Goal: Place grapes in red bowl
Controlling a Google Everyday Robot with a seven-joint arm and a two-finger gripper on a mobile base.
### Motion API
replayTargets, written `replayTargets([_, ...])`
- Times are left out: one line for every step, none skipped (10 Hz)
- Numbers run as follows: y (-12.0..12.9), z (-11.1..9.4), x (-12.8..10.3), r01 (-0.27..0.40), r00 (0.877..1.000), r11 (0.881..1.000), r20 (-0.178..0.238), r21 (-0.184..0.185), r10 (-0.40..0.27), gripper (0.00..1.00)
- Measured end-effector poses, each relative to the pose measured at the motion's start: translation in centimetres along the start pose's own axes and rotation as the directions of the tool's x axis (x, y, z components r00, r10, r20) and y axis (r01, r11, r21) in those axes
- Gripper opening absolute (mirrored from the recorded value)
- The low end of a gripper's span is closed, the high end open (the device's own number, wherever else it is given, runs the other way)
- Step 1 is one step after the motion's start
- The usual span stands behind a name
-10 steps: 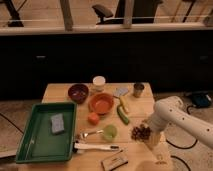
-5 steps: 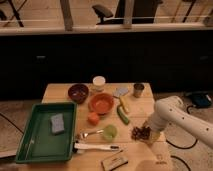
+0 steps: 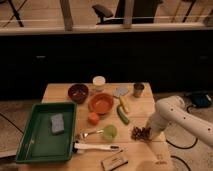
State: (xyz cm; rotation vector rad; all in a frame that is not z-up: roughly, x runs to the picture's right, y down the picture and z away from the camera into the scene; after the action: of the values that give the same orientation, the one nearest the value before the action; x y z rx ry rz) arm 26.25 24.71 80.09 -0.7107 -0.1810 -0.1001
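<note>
The grapes [image 3: 140, 133], a small dark bunch, lie on the wooden table [image 3: 60, 92] near its right front edge. My gripper [image 3: 148, 132] comes down from the white arm on the right and sits on the bunch's right side, shut on it. The red bowl [image 3: 102, 104], wide and orange-red, stands in the middle of the table, to the left of the grapes and farther back, with nothing visible inside. Between bowl and grapes lie a yellow banana [image 3: 123, 103] and a green cucumber-like piece [image 3: 122, 115].
A maroon bowl [image 3: 78, 92], a white jar [image 3: 99, 82] and a metal cup [image 3: 138, 90] stand at the back. A green cup [image 3: 109, 132], an orange item [image 3: 93, 118], a spoon [image 3: 89, 134] and a white-handled tool [image 3: 97, 147] lie in front. The green tray [image 3: 30, 145] holds a sponge [image 3: 57, 123].
The arm has stayed down at the grapes and the gripper has shut on the bunch. Nothing else on the table has moved.
</note>
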Motion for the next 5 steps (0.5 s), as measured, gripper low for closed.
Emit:
replayTargets([-0.1, -1.1, -0.1, 0.000, 1.000, 1.000, -0.002, 0.012, 0.000, 0.00])
replayTargets([-0.1, -1.9, -0.2, 0.000, 1.000, 1.000, -0.004, 0.020, 0.001, 0.00])
replayTargets([-0.2, -2.8, -0.3, 0.000, 1.000, 1.000, -0.007, 0.031, 0.000, 0.00])
replayTargets([-0.4, -3.5, -0.4, 0.003, 1.000, 0.999, -0.010, 0.039, -0.003, 0.00])
replayTargets([-0.6, -4.1, -0.6, 0.008, 1.000, 0.999, -0.014, 0.048, -0.008, 0.00])
